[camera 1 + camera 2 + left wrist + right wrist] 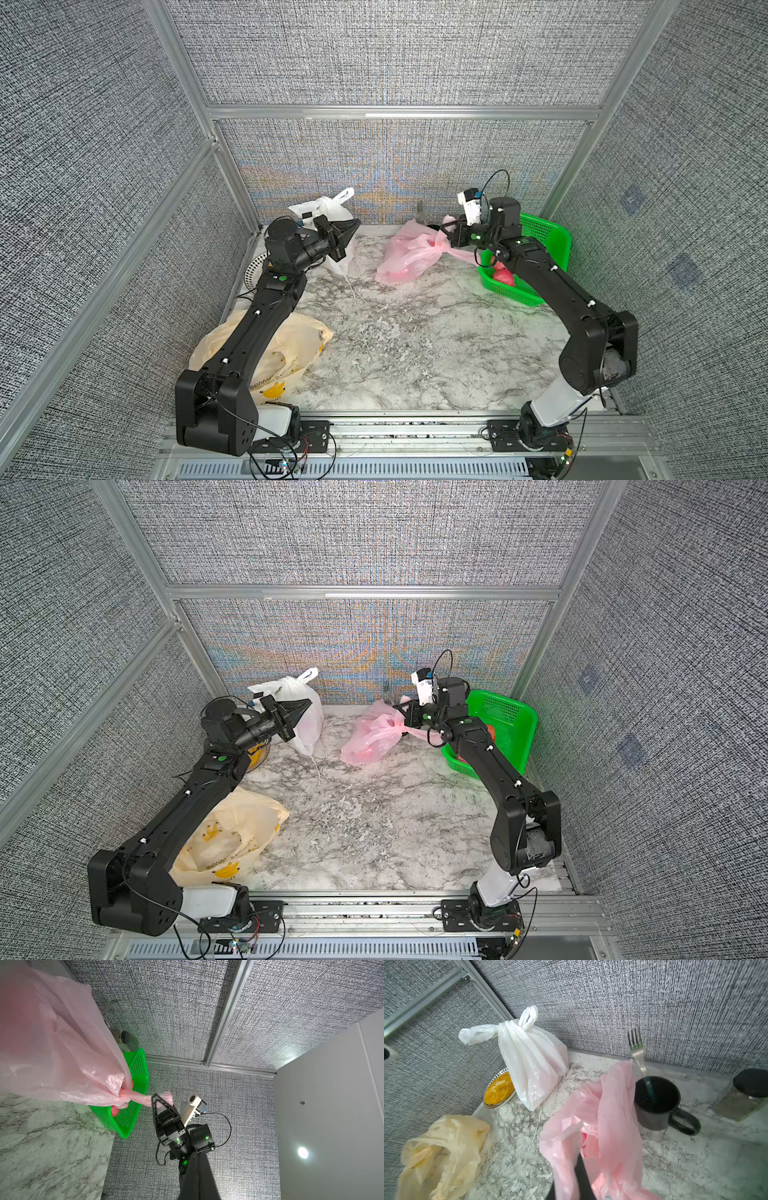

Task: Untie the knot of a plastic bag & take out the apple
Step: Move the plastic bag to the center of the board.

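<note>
1. Jaws of the right gripper [155,1098] are pinching a handle [141,1098] of the thin pink plastic bag [409,253] on the marble counter [415,340]; left gripper [355,224] jaws are pressing together, empty.
2. Untying is seemingly underway; a red shape, probably the apple [584,1140], is sitting inside.
3. Left wrist view is showing the bunched knot [124,1093] most clearly.

The right tool [443,235] pinches the pink bag [409,254] beside a green basket [555,235].
</note>
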### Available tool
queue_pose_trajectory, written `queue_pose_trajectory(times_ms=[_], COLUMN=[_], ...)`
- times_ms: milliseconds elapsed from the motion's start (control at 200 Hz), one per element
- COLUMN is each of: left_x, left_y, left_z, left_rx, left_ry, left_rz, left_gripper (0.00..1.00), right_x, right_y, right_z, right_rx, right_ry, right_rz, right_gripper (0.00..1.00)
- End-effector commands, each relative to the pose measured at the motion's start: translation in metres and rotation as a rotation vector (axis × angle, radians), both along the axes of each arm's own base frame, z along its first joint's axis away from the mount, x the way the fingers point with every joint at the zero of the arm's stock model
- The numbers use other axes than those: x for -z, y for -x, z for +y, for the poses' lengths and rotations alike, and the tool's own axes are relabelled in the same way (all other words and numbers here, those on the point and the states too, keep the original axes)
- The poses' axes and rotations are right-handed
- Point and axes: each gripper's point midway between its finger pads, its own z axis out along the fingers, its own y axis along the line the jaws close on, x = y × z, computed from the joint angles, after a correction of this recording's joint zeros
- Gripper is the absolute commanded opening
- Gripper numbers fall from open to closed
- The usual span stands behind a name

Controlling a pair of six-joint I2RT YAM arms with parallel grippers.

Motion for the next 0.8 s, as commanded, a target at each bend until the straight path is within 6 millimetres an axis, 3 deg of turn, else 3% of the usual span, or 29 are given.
queue_pose_trajectory(times_ms=[0, 350, 500, 626, 731, 796], left_x=[-0.001, 0.005, 0.011, 0.010, 0.024, 0.038], left_y=[0.004, 0.007, 0.014, 0.018, 0.022, 0.025], left_z=[0.002, 0.003, 0.000, -0.008, -0.028, -0.046], left_rx=[0.003, 0.012, 0.057, 0.073, 0.136, 0.190], left_ry=[-0.024, -0.088, -0.241, -0.377, -0.491, -0.570], left_rz=[-0.024, -0.045, -0.095, -0.243, -0.341, -0.382], left_gripper=[0.00, 0.00, 0.00, 0.00, 0.34, 0.48], right_x=[-0.017, -0.039, -0.032, -0.026, -0.017, -0.015], right_y=[0.011, 0.033, 0.046, 0.058, 0.060, 0.061], right_z=[0.014, 0.019, 0.029, 0.049, 0.064, 0.070], right_rx=[-0.095, -0.154, -0.143, -0.152, -0.183, -0.195], right_ry=[-0.121, -0.229, -0.190, -0.120, -0.115, -0.114], right_rz=[0.016, 0.037, 0.060, 0.058, 0.082, 0.089], right_gripper=[0.00, 0.00, 0.00, 0.00, 0.00, 0.00])
